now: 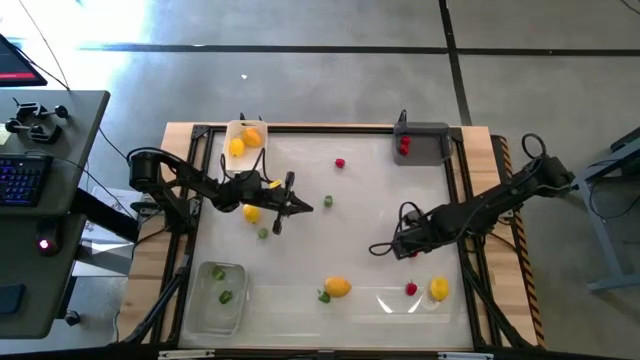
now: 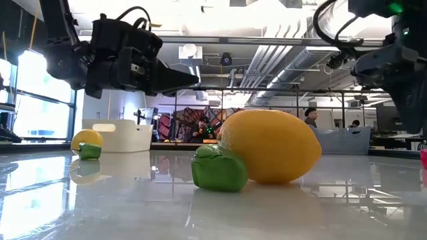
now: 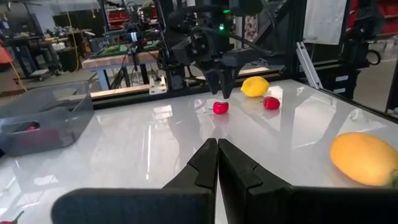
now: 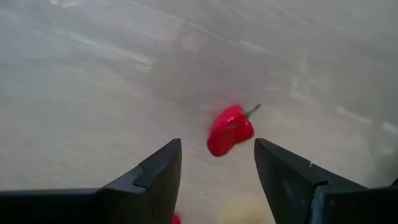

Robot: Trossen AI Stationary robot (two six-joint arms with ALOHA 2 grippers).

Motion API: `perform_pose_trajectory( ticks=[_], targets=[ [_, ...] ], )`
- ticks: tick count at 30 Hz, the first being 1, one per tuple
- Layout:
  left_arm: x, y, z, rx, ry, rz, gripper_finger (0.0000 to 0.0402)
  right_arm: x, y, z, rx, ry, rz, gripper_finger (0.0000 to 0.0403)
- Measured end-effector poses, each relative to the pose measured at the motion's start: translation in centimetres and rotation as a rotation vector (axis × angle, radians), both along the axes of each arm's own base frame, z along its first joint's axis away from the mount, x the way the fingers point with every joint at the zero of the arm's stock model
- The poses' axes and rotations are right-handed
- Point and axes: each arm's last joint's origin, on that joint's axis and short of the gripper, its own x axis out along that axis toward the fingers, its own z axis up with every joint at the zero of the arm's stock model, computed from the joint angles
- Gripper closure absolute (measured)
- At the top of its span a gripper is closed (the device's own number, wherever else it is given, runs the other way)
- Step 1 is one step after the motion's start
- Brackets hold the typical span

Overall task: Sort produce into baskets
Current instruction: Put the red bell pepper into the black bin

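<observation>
My right gripper (image 4: 216, 163) is open and hangs just above the table right of centre, fingers pointing down. A small red berry-like piece (image 4: 230, 130) lies on the table between and just ahead of the fingertips, untouched; it also shows in the left wrist view (image 3: 220, 107). My left gripper (image 3: 217, 163) is shut and empty over the table's left-middle (image 1: 298, 205). A yellow piece (image 1: 252, 212) and a green one (image 1: 263, 233) lie beside it. The white tray (image 1: 232, 128) holds yellow and orange pieces, the dark grey tray (image 1: 432, 143) red ones, and the clear tray (image 1: 205, 305) green ones.
Loose on the table are an orange piece (image 1: 338, 287) with a green one (image 1: 323, 295) beside it, a yellow piece (image 1: 439, 289), a red one (image 1: 411, 289), a green one (image 1: 327, 201) and a red one (image 1: 340, 163). A desk with a keyboard (image 1: 20, 180) stands left of the table.
</observation>
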Motion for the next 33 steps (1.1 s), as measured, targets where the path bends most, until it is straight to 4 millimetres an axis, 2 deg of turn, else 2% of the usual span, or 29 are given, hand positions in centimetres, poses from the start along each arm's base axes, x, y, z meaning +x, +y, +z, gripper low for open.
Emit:
perform_pose_trajectory(
  ticks=[4,17,21,33],
  targets=[
    [0.0,0.0,-0.1,-0.003,0.016,0.0,0.0401,0.0,0.2,-0.2,0.005,0.022,-0.042,0.0208],
    [0.0,0.0,-0.3,0.008,0.027,0.0,0.0401,1.1,0.8,-3.0,-0.004,0.146,-0.043,0.022],
    [0.0,0.0,-0.3,0.016,0.025,0.003,0.0401,1.2,0.9,-3.1,-0.001,0.148,-0.02,0.0251],
    [0.3,0.1,0.0,0.056,0.01,0.004,0.0401,1.2,0.8,-3.1,-0.043,0.125,0.102,0.038]
  ],
)
